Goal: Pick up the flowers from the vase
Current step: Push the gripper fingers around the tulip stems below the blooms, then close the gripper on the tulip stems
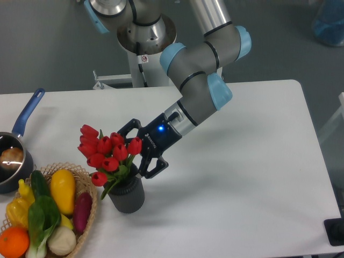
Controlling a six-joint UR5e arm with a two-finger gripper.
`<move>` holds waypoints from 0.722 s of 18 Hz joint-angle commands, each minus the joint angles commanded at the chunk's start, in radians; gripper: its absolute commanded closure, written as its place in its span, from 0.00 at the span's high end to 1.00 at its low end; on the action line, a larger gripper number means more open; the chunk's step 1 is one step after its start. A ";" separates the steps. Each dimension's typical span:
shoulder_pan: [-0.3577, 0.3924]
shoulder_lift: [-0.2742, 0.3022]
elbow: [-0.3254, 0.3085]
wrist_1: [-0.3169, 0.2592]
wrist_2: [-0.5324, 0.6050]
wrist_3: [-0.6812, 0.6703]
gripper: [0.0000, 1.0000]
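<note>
I count one bunch of flowers (107, 155), with about nine red buds that I can see, and green leaves under them. The bunch stands in one dark grey vase (127, 195) on the white surface (242, 177). I have one arm (199, 80) here, and its gripper (138, 152) is pushed in against the right side of the bunch, just above the rim of the vase. The jaws are spread, one black finger by the top buds and one lower down by the vase rim, with stems and leaves in between. The jaws are not pressing on the stems but only around them, still mostly open. A small blue light glows on the gripper body. Away from the jaws, past the flowers on the far side, sits one wicker basket (88, 185) near the vase. In it I count one yellow squash (63, 189), one purple vegetable (81, 210), one orange (13, 241), one white onion (62, 239), and some green leafy things. Further out past the basket there is one dark pot (12, 164) with a blue handle, and something pale lies inside it. The basket is close to the vase but not touching it.
</note>
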 joint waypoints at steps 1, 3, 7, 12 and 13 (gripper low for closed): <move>0.000 0.000 -0.002 0.002 0.000 0.000 0.66; 0.000 0.000 0.000 0.002 0.000 0.000 0.66; -0.002 0.000 0.000 0.002 0.000 0.000 0.59; 0.000 0.000 0.000 0.002 -0.002 -0.002 0.48; 0.002 0.000 0.000 0.002 -0.002 -0.003 0.48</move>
